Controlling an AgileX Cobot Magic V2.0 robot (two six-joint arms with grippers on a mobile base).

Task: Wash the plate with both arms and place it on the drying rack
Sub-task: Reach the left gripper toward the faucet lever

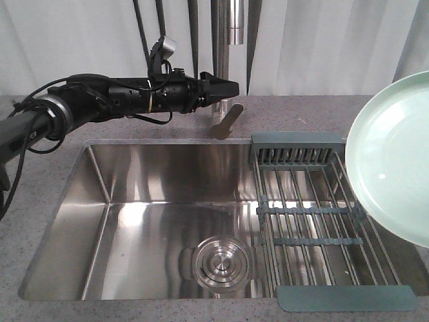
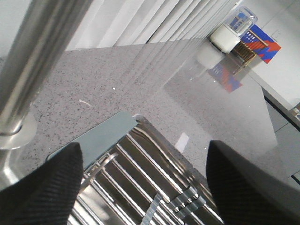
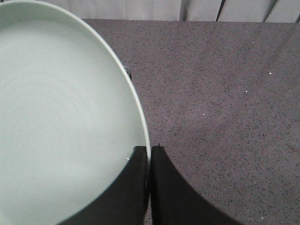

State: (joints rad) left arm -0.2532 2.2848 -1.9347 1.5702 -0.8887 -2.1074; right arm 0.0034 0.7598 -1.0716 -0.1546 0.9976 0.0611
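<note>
The pale mint-green plate (image 1: 392, 157) hangs tilted at the right edge of the front view, above the right side of the drying rack (image 1: 305, 211). In the right wrist view my right gripper (image 3: 149, 157) is shut on the plate (image 3: 61, 117), pinching its rim between both fingers. The right arm itself is outside the front view. My left gripper (image 1: 226, 87) is held high behind the sink, next to the faucet (image 1: 228, 40). It stands open in its wrist view (image 2: 145, 187) with nothing between the fingers, only the rack's steel rods (image 2: 140, 164) below.
A steel sink (image 1: 134, 215) with a round drain (image 1: 221, 265) lies left of the rack. The faucet's column (image 2: 28, 70) rises close to my left gripper. Grey speckled countertop (image 3: 225, 93) surrounds the sink. A white container (image 2: 232, 33) stands far off on the counter.
</note>
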